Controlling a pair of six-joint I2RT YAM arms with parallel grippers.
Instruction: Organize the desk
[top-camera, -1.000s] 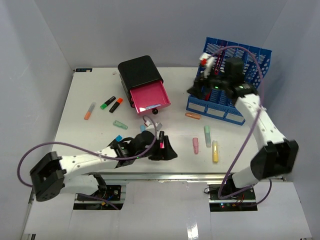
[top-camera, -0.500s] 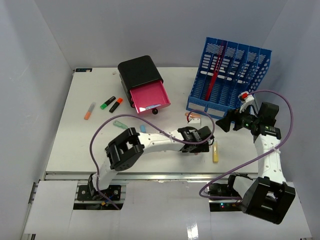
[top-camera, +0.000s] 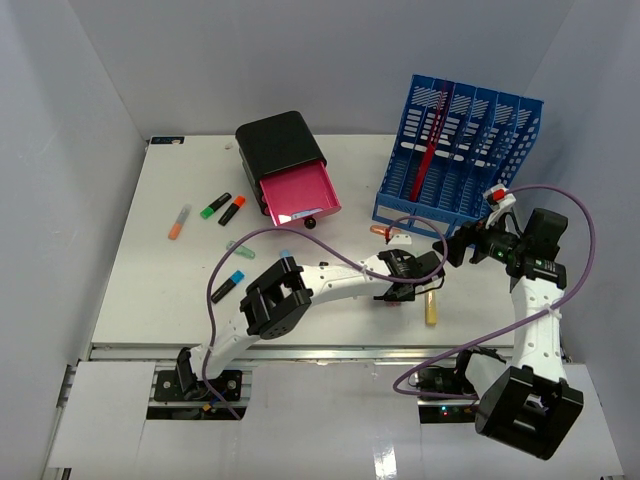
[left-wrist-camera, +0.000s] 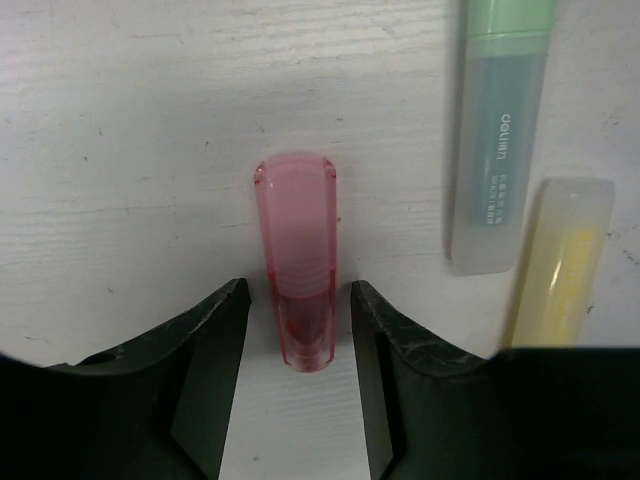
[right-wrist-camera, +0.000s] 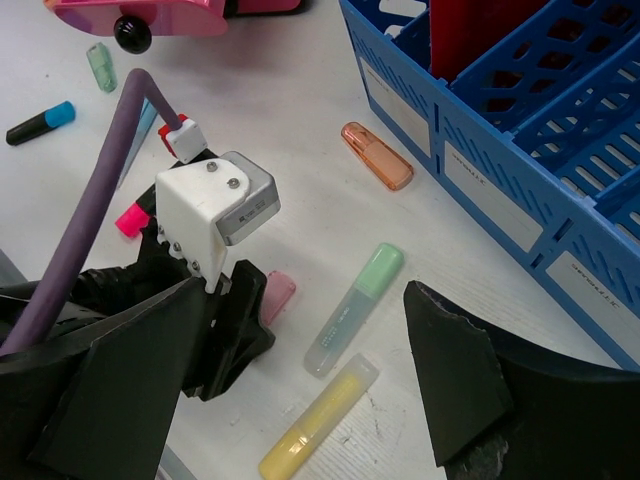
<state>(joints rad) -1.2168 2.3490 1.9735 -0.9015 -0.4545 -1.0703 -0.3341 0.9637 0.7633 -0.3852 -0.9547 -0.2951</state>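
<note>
The left arm has stretched further right across the counter (top-camera: 170, 290). Its end effector (left-wrist-camera: 298, 300) now straddles a pink marker (left-wrist-camera: 296, 230), partly open, with one finger on each side, a thin gap between, and nothing gripped. A green marker (left-wrist-camera: 500, 150) and a yellow marker (left-wrist-camera: 560, 260) lie just right of it. The right end effector (right-wrist-camera: 300, 300) hovers wide open and empty above these markers, near the rack (top-camera: 470, 120). The counter lies beneath both arms and carries it all.
</note>
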